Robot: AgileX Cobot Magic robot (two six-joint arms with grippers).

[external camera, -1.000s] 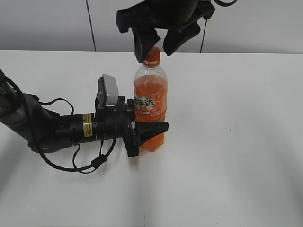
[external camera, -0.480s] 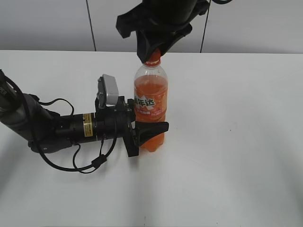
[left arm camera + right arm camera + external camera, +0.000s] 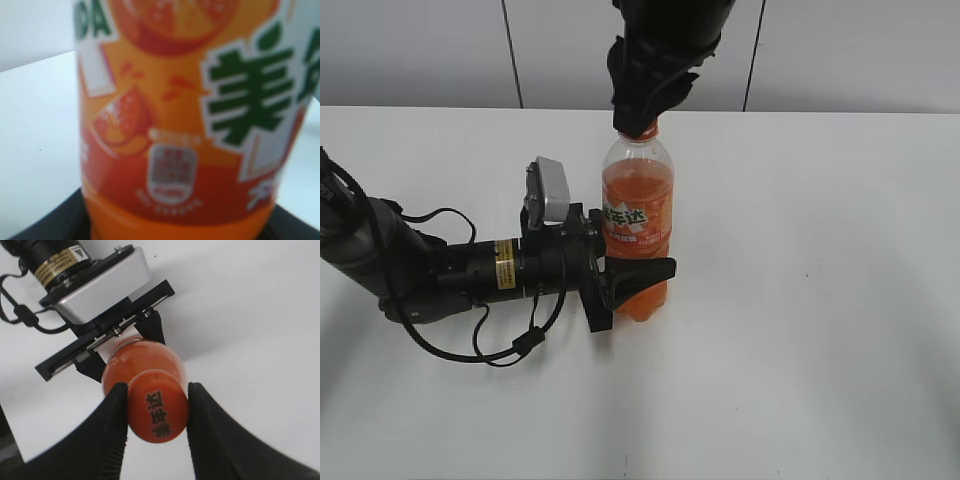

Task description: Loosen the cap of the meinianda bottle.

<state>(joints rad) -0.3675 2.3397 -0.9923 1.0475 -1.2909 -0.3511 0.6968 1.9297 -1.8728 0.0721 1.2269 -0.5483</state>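
The meinianda bottle (image 3: 638, 225) stands upright mid-table, full of orange soda; its label (image 3: 175, 125) fills the left wrist view. My left gripper (image 3: 636, 278) lies low along the table and is shut on the bottle's lower body, one finger (image 3: 658, 270) in front. From above, my right gripper (image 3: 157, 407) is shut on the orange cap (image 3: 158, 410), with black fingers (image 3: 107, 435) pressed on both sides. In the exterior view the right gripper (image 3: 640, 118) covers nearly all of the cap.
The white table (image 3: 820, 300) stretches right and in front of the bottle. The left arm (image 3: 440, 270) and its loose cable (image 3: 510, 345) lie on the table's left side. A grey panelled wall (image 3: 420, 50) stands behind the far edge.
The right gripper's fingers, spread beside the cap a second ago, have shut on it, and the hand has turned above the bottle. Left gripper and bottle have not moved.
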